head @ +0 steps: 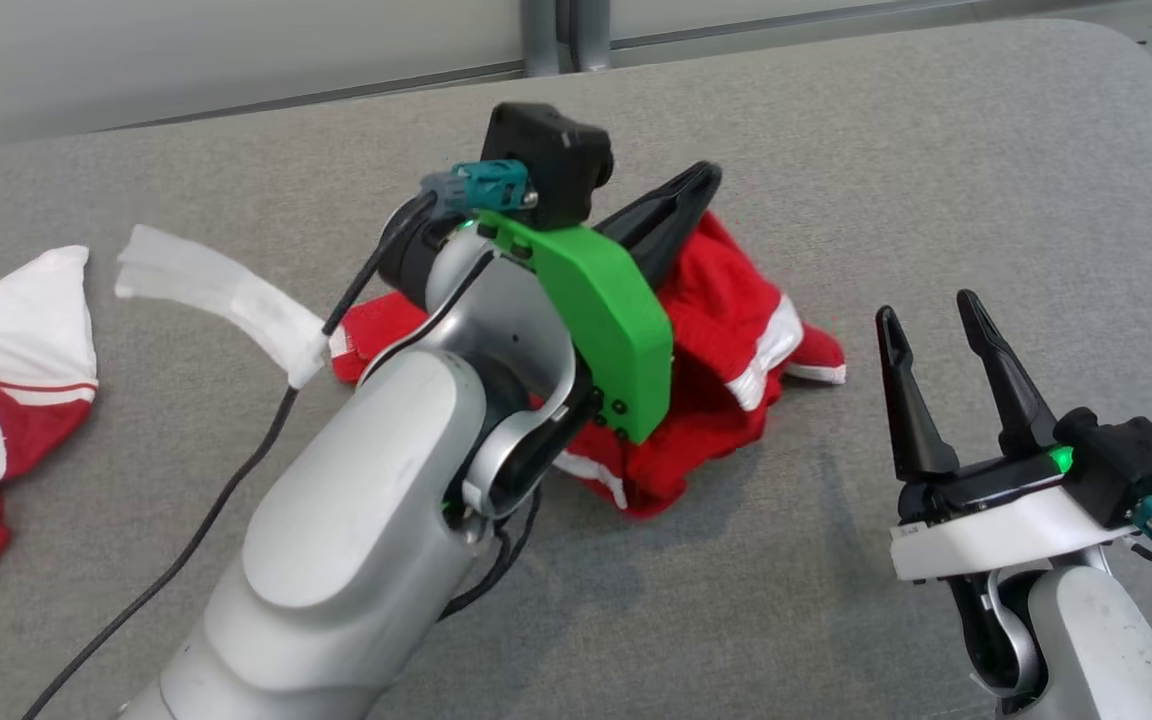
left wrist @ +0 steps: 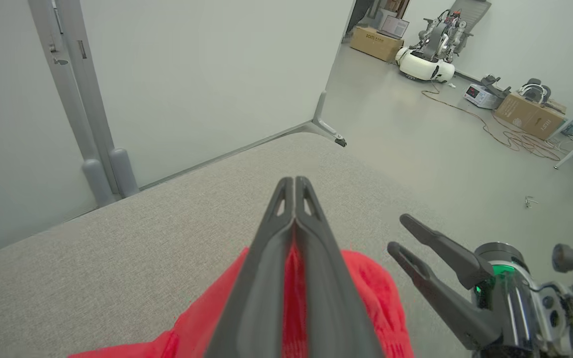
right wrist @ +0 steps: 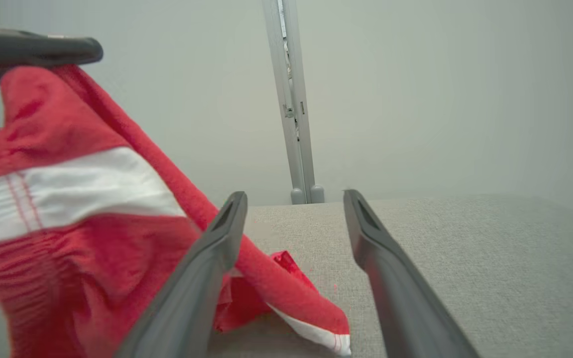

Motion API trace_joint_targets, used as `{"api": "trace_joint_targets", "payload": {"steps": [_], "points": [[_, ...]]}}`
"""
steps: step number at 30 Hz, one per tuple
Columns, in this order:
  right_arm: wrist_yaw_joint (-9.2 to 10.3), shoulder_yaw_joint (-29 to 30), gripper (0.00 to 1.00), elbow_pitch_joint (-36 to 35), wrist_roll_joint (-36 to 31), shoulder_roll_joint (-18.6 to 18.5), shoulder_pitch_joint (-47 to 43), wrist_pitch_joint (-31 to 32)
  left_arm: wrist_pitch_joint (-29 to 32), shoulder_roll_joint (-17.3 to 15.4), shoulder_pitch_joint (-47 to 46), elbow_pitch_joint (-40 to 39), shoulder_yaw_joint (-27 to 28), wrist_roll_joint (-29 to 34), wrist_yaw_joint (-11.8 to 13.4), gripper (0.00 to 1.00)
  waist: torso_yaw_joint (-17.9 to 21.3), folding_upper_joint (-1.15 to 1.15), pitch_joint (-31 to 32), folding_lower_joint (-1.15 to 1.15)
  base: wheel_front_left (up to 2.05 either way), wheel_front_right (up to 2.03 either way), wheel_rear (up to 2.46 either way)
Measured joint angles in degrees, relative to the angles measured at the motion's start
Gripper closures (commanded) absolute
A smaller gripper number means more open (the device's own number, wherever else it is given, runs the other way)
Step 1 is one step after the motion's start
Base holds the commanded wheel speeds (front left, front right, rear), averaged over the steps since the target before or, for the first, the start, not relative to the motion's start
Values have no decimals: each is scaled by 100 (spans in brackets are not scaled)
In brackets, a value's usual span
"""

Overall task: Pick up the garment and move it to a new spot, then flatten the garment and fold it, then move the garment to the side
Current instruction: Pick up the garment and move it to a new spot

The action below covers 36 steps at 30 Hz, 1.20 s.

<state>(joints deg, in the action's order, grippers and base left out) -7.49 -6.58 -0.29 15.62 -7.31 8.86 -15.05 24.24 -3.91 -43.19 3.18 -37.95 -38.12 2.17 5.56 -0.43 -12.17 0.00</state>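
The garment (head: 726, 300) is red knit with white bands, bunched on the grey table (head: 936, 150). My left gripper (head: 704, 178) is shut on its upper edge and holds that part raised, while the rest trails on the surface. In the left wrist view the closed fingers (left wrist: 295, 181) have red cloth (left wrist: 371, 288) pinched between them. My right gripper (head: 926, 306) stands open to the right of the garment, with nothing between its fingers. The right wrist view has the open right gripper (right wrist: 294, 195) beside the hanging garment (right wrist: 67, 199), with the left gripper's fingers (right wrist: 67, 49) above it.
A second red and white garment (head: 6, 400) lies at the table's left edge. A white tape tag on my left arm's cable shows between it and my left arm. A pale partition with a grey post (head: 556, 35) runs behind the table. Beyond the table's corner are boxes (left wrist: 530, 114) and cables on the floor.
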Motion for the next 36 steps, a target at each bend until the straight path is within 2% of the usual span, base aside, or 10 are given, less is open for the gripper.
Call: {"api": "trace_joint_targets", "payload": {"steps": [5,11,15,19,21,22,28,36], "points": [[0,-42,0,-32,0,-48,-192,0,40,-590,649,466,-36,91,46,100,231,0,120,0,0,0,0],[0,-15,0,-69,-11,-76,-397,0,-13,-1139,1306,1084,32,96,137,100,232,0,293,0,0,0,0],[0,-62,0,-57,-11,-73,-396,-1,-224,-1347,1402,1528,172,93,183,100,123,0,306,0,0,0,0],[0,-119,0,-43,-12,-105,-396,-1,-483,-1388,1410,1914,281,83,183,98,8,0,339,0,0,0,0],[0,-126,0,-40,-13,-123,-397,-1,-593,-1335,1410,2039,330,8,135,38,-45,0,362,0,0,0,0],[0,-125,0,-38,-13,-133,-397,-1,-651,-1288,1410,2082,364,-66,126,0,-70,0,375,0,0,0,0],[0,-114,0,-40,-13,-171,-438,-1,-910,-1107,1546,2056,485,-252,89,0,-174,0,466,0,0,0,0],[0,-77,0,-77,-33,-247,-533,-1,-1354,-1116,2201,1248,722,-427,376,0,-205,0,582,0,0,0,0]]}}
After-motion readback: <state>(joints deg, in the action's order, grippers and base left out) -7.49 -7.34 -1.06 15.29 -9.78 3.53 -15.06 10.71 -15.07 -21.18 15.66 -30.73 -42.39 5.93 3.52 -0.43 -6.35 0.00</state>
